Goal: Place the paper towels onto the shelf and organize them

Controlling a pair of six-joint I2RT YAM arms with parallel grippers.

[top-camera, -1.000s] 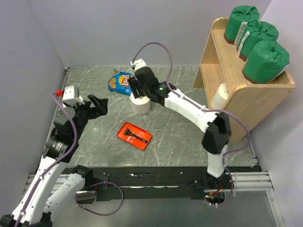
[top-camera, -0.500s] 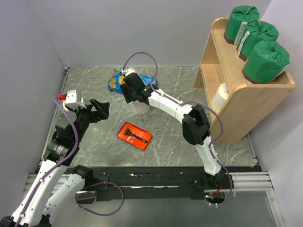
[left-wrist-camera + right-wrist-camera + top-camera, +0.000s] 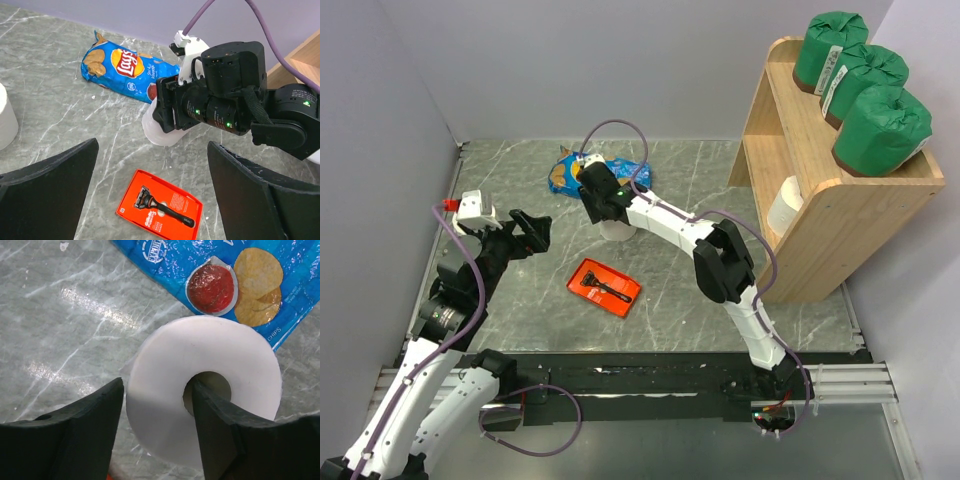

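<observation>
White bare roll (image 3: 165,360): stands on end on the grey marbled tabletop (image 3: 535,320), hollow core up, just beside the blue chip bag (image 3: 570,172).
Right tool (image 3: 156,395): down over that roll, one finger inside the core, the other at the outer wall, so the jaws straddle the roll's wall. Cannot tell whether the pads are pressing it. The roll sits flat on the tabletop, not lifted.
Left tool (image 3: 533,229): jaws wide apart, nothing between them, hovering over the left part of the tabletop, well apart from the roll and facing it.
Second bare roll (image 3: 4,117): on the tabletop at the left edge of the left wrist view, mostly cut off by the frame.
Shelf (image 3: 820,215): light wood, two levels, at the far right of the tabletop.
Top level: three green-wrapped rolls (image 3: 865,78) upright in a close row, brown bands at the base.
Lower level: one white roll (image 3: 782,205), partly hidden behind the side panel.
Red tray (image 3: 605,286): flat on the tabletop, nearer the arm bases than the straddled roll, with a razor in it.
</observation>
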